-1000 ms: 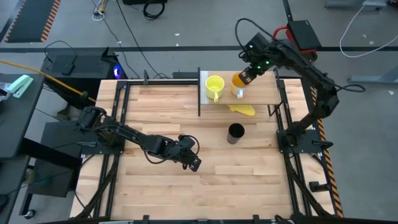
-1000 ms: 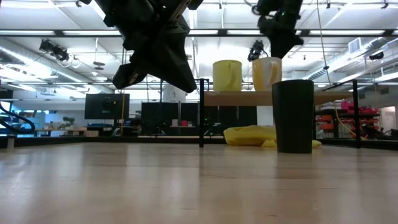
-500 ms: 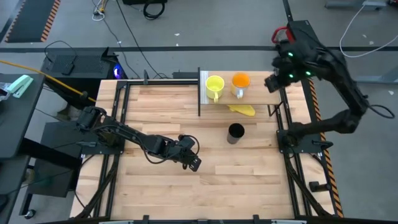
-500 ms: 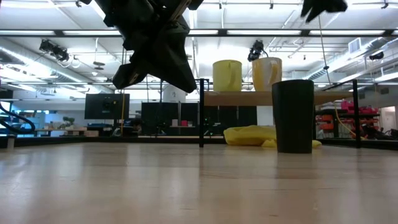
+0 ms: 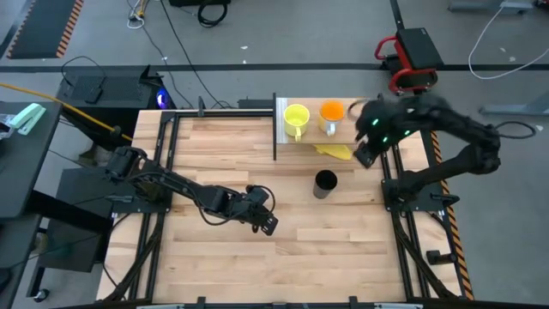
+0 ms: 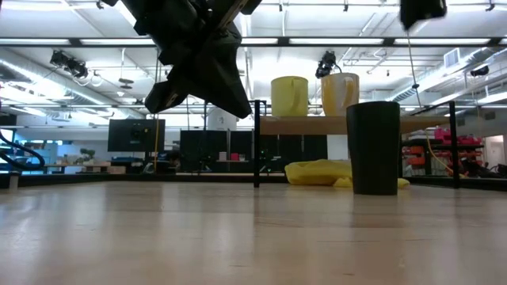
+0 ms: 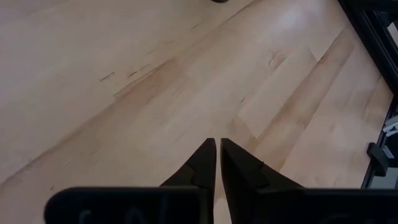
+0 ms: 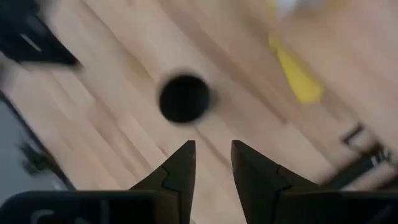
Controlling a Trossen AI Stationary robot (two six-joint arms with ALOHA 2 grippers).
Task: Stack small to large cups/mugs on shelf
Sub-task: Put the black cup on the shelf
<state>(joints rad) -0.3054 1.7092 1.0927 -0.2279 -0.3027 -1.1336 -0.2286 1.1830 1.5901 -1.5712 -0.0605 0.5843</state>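
Now the right gripper, jaws apart and empty, hovers right of the black cup, which stands on the surface near the shelf. Rigid, smooth, handleless, likely light: grip its wall near the rim. Left gripper waits closed.

shelf: yellow mug + orange mug fill its left half; right half bare.
under shelf: yellow lump lies there.
black cup: stands alone mid-table, bare planks all round.
left gripper: parked over front-centre planks.
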